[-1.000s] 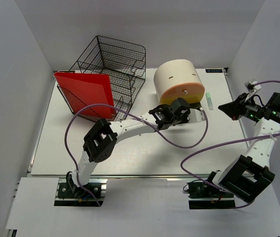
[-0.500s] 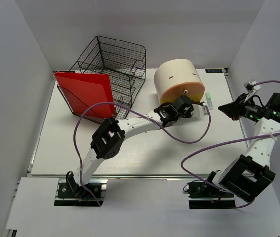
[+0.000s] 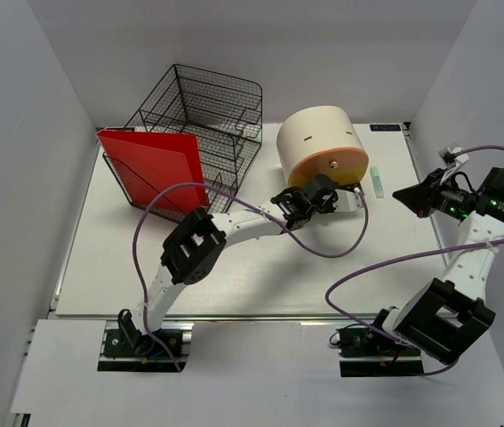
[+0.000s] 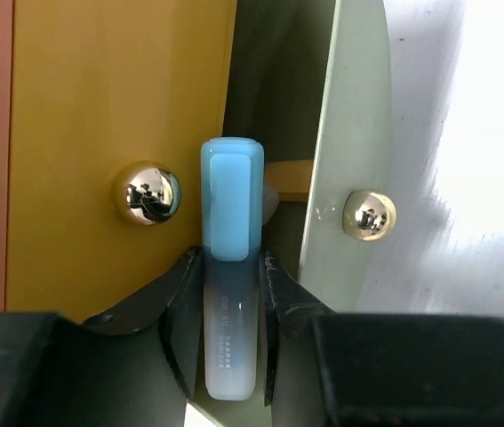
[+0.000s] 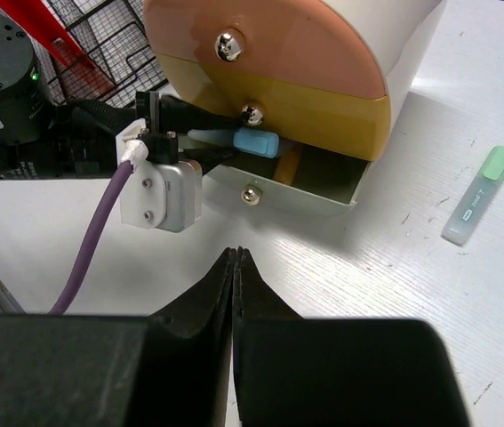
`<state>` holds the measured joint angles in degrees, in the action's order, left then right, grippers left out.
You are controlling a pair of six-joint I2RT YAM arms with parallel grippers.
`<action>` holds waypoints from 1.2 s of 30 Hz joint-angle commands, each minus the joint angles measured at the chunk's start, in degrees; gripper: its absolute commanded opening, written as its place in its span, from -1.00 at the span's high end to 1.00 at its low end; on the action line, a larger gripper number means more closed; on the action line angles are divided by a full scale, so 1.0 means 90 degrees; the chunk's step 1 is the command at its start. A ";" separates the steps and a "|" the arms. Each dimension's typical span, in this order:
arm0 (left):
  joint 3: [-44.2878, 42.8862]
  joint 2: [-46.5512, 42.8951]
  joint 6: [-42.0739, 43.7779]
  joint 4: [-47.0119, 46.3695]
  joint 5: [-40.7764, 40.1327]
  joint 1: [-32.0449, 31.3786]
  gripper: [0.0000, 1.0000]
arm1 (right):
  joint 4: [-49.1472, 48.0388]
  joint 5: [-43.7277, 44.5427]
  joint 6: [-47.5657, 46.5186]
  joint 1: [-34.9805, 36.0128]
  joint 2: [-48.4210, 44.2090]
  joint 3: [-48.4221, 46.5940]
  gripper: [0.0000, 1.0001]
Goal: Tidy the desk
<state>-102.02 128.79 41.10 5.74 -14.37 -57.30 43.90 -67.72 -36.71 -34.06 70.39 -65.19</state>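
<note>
Left tool (image 4: 231, 271), clamped on a blue highlighter (image 4: 231, 196), points into the open drawer (image 5: 314, 189) ahead; it should go deeper, past its front, before letting go.

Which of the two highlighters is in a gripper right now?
The blue-capped highlighter, pinched by the left gripper at the drawer unit's open bottom drawer. The green-capped highlighter lies loose on the desk, right of the unit.

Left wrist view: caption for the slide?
Left gripper holds a blue highlighter at the gap beside the open white drawer front.
</note>
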 commanded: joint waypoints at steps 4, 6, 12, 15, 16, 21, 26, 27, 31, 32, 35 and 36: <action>0.0125 -0.0667 -0.0114 -0.0091 0.0025 0.0009 -0.23 | 0.0181 -0.0200 -0.0169 -0.0024 -0.0028 -0.0110 1.00; 0.0095 -0.0716 -0.0153 -0.0091 0.0044 0.0009 -0.31 | 0.0200 -0.0151 -0.0237 -0.0014 -0.0038 -0.0101 1.00; 0.0075 -0.0902 -0.0192 -0.0139 -0.0005 0.0009 -0.32 | 0.0210 -0.0005 -0.0374 -0.0014 -0.0067 -0.0052 0.88; 0.0085 -0.1068 -0.0279 -0.0169 -0.0141 -0.0050 -0.24 | 0.0162 0.0210 -0.0471 -0.0004 -0.0077 -0.0052 0.77; 0.0114 -0.1126 -0.0289 -0.0169 -0.0171 -0.0108 -0.15 | 0.0103 0.0404 -0.0520 0.0005 -0.0077 -0.0042 0.65; 0.0290 -0.1740 -0.1251 0.0298 -0.0171 -0.0108 1.00 | -0.1961 0.1615 -0.0179 0.0074 -0.0496 0.0835 -0.67; 0.0446 -0.2444 -0.3461 0.1490 -0.0522 0.0048 1.00 | -0.1705 0.1578 -0.0364 0.0132 0.0329 0.0526 -0.78; 0.0592 -0.2716 -0.3831 0.1752 -0.0580 0.0048 1.00 | -0.1395 0.1500 -0.0365 0.0133 0.0565 0.0234 -0.78; 0.2053 -0.3759 -0.4788 0.1843 -0.0697 0.0048 -0.31 | -0.1458 0.1673 0.0171 0.0269 0.1455 -0.0325 -0.58; 0.2329 -0.3995 -0.4927 0.1814 -0.0804 0.0106 -0.47 | -0.1566 0.1849 0.0492 0.0327 0.1708 -0.0403 -0.51; 0.3352 -0.5020 -0.5707 0.1707 -0.0942 0.0243 -0.89 | -0.1550 0.2747 0.0826 0.0687 0.2351 -0.0948 0.00; 0.3627 -0.5274 -0.5777 0.1639 -0.0884 0.0321 -0.92 | -0.1441 0.2972 0.0856 0.0776 0.2548 -0.1318 0.01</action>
<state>-75.09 88.03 -1.74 19.20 -20.78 -55.90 31.48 -47.62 -32.97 -30.04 90.13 -70.22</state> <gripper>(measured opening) 0.949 0.505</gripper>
